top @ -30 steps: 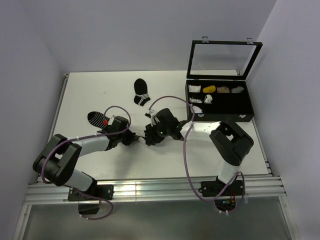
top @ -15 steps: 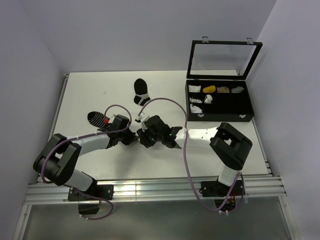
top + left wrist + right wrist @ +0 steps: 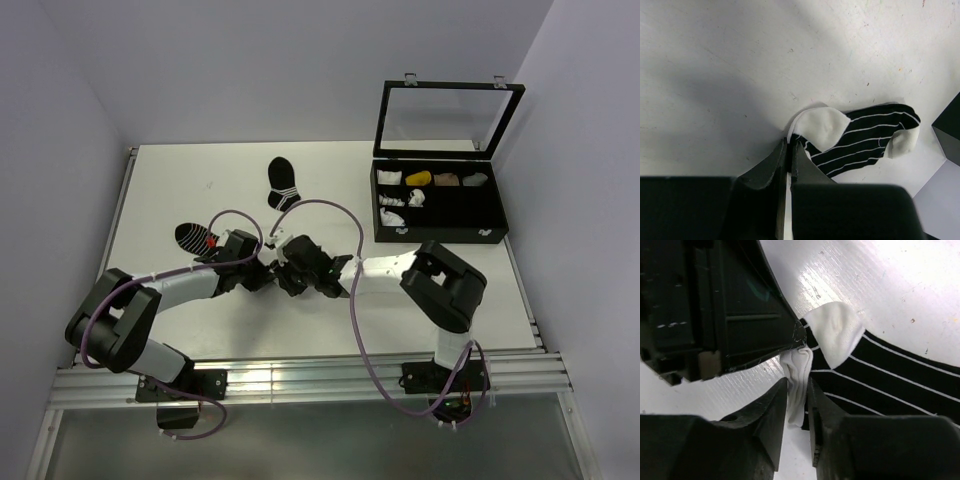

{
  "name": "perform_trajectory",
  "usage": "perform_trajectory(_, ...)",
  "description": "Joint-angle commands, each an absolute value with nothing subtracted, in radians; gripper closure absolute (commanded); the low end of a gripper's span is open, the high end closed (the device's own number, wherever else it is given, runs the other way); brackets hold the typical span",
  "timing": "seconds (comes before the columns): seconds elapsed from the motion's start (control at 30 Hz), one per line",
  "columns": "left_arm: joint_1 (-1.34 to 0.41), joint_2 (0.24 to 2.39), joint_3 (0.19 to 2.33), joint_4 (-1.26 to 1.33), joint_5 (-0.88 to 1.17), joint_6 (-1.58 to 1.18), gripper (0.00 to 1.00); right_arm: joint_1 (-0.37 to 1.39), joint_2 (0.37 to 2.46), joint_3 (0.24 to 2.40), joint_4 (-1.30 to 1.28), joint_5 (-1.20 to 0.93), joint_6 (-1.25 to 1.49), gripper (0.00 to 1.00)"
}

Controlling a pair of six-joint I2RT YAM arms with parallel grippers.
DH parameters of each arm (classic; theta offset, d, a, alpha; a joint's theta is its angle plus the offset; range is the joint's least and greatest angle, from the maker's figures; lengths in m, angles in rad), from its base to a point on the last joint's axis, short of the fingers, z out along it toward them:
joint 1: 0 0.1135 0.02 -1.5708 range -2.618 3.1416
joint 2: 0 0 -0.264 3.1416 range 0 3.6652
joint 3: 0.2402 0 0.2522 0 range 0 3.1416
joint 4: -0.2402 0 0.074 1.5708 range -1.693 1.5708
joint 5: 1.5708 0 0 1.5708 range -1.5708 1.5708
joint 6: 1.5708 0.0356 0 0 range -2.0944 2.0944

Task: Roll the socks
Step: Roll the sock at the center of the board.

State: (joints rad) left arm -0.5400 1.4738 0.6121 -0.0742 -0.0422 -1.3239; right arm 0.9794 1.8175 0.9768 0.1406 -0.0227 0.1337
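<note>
The white table [image 3: 180, 180] held the socks [image 3: 880, 375] near its middle, beneath both wrists. The left gripper [image 3: 789, 150] was clamped on the white end and the right gripper was closing on it, probably pinning it to start the roll.

Robotics lab test cell: white table [image 3: 200, 180] enclosed by plain walls [image 3: 300, 60], robot arms [image 3: 180, 285] on an aluminium rail [image 3: 300, 375].
</note>
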Motion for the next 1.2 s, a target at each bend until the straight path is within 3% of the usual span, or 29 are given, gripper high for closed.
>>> perform_trajectory(0.0,-0.538,1.444,0.63,-0.114,-0.067,-1.316,0.99,0.988,1.833,1.02,0.192,-0.002,0.143,0.71)
perform_trajectory(0.17,-0.537,1.418,0.62,-0.115,-0.075,-1.319,0.97,0.976,1.848,1.012,0.19,-0.012,0.205,1.0)
perform_trajectory(0.27,-0.537,1.373,0.594,-0.095,-0.078,-1.334,0.91,0.954,1.842,1.0,0.192,-0.09,0.244,1.0)
perform_trajectory(0.47,-0.537,1.252,0.511,-0.077,-0.13,-1.359,0.58,0.853,1.851,0.976,0.209,-0.335,0.353,1.0)
perform_trajectory(0.6,-0.537,1.148,0.445,-0.019,-0.147,-1.347,0.27,0.784,1.907,0.994,0.204,-0.512,0.414,1.0)
perform_trajectory(0.63,-0.537,1.134,0.419,-0.009,-0.15,-1.341,0.24,0.764,1.917,0.994,0.215,-0.538,0.438,1.0)
perform_trajectory(0.83,-0.538,1.101,0.345,0.118,-0.137,-1.252,0.22,0.706,1.991,0.976,0.288,-0.692,0.558,1.0)
perform_trajectory(1.17,-0.538,1.288,0.376,0.261,-0.041,-1.103,0.24,0.634,2.062,0.971,0.325,-0.776,0.661,1.0)
